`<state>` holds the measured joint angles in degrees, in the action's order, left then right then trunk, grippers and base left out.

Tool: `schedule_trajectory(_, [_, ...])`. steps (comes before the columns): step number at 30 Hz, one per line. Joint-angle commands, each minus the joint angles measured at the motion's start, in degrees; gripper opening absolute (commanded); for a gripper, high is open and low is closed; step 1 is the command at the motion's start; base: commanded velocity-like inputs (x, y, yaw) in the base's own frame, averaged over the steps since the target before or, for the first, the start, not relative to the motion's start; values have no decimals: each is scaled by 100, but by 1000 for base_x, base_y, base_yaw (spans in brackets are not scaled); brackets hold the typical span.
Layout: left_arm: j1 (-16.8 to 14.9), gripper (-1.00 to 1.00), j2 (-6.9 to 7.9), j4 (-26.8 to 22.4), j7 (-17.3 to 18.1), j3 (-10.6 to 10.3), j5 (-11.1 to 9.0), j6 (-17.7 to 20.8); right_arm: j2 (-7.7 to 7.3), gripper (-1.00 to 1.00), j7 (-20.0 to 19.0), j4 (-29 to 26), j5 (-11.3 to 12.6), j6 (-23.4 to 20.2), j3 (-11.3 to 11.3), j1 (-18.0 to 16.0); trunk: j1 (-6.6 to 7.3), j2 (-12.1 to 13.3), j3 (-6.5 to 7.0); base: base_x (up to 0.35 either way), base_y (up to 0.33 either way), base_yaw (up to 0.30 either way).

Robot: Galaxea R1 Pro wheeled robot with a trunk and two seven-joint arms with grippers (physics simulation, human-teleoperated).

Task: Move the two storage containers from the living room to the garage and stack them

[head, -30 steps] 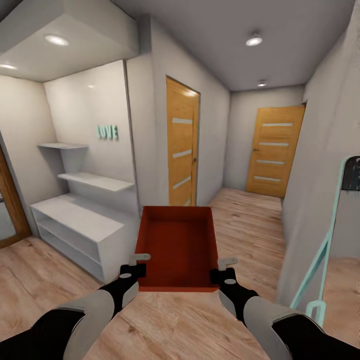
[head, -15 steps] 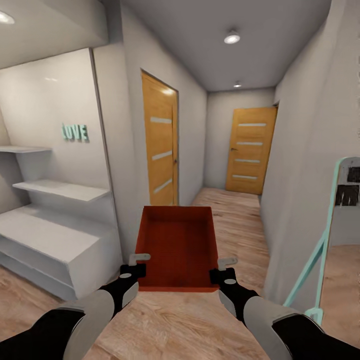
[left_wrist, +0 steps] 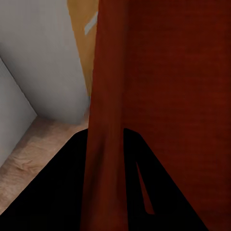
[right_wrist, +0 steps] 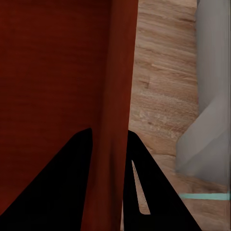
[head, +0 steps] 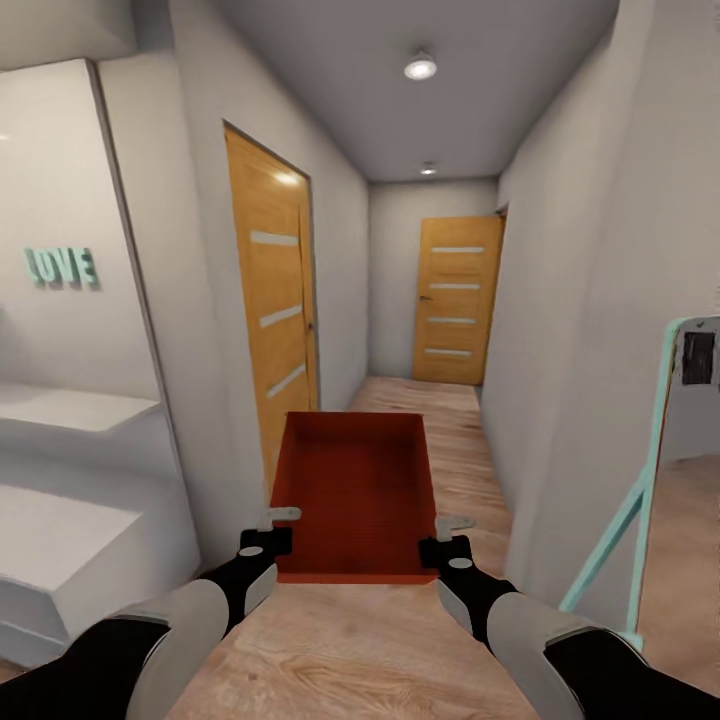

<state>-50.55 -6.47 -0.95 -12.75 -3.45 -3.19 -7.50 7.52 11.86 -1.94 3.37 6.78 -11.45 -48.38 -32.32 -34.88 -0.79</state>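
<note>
A narrow corridor with a pale wood-plank floor [head: 420, 430] and grey-white walls is seen ahead. Two honey-brown doors are present: a side door [head: 272, 310] on the left wall and an end door [head: 456, 300] at the far end. A white shelf unit [head: 60, 470] with teal LOVE letters [head: 60, 266] is seen at left; a teal-framed mirror [head: 650, 470] leans at right. One orange-red storage container [head: 352, 490] is held level in front of the trunk, clear of the floor. The left gripper [head: 268, 530] is clamped on its left wall, the right gripper [head: 448, 535] on its right wall.
</note>
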Motion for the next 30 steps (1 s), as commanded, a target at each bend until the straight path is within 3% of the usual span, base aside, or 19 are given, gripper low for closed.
schedule_trajectory(1, [-7, -100, -11, -46, -119, 151, -7, -94, 21, -100, 43, 36, 147, 34, 11, -5, -5, -7, -8, 323, 142, -286])
schedule_trajectory(21, [-7, -100, -8, -46, -122, 151, -7, -94, 20, -100, 37, 36, 147, 34, 11, -5, -5, -7, -8, 323, 138, -284])
schedule_trajectory(30, [-7, -100, -12, -46, -122, 151, -7, -94, 13, -100, 35, 36, 147, 34, 11, -5, -5, -7, -8, 323, 127, -49])
